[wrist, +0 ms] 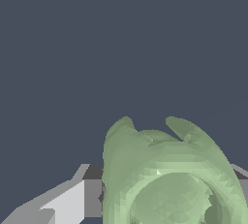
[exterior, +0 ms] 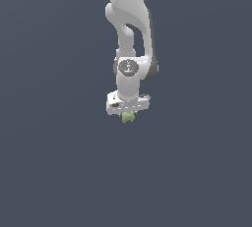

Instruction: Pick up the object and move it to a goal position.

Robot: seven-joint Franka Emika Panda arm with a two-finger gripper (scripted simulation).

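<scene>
White arm [exterior: 129,34] hanging vertical against plain grey, gripper [exterior: 128,115] pointing down, small light-green lumpy object [exterior: 128,117] directly under its bar, fingers [wrist: 68,201] flanking object, apparently pinching it, contact unclear

White arm [exterior: 129,34] upright against plain dark-grey ground; gripper [exterior: 128,114] downward; tiny light-green object [exterior: 128,117] directly beneath it

You get flat, even light on a plain slate-grey backdrop, with no cast shadows and no glare. The arm [exterior: 129,49] shades softly from white to grey. Close up, the object [wrist: 169,179] looks faceted, its edges sharp, unblurred.
</scene>
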